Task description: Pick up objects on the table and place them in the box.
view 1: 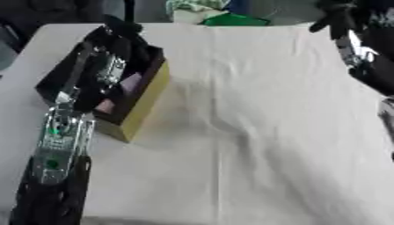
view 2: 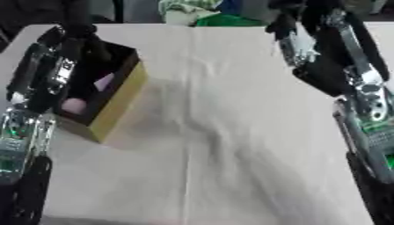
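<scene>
Box, with dark inner walls and a yellow outer side, sits on the white cloth directly under the left hand. That hand hovers above the open top, and its arm runs back toward the near left corner. The fingers are lost against the dark interior, so whether they grip anything or have let go cannot be told.

Inside the box, just beside and below the hand, lie pale pink and lilac shapes, too vague to name. They rest against the wall nearer the yellow side. No loose item shows on the cloth in front of either hand, so the task looks close to done.

The step in hand appears to be a drop into the box. To do it well, the hand should release low over the pink shapes rather than from above the rim, then rise straight up so the arm clears the near wall without tipping the box.

The right hand hangs at the far right, well apart from the box; its fingers cannot be read either.
</scene>
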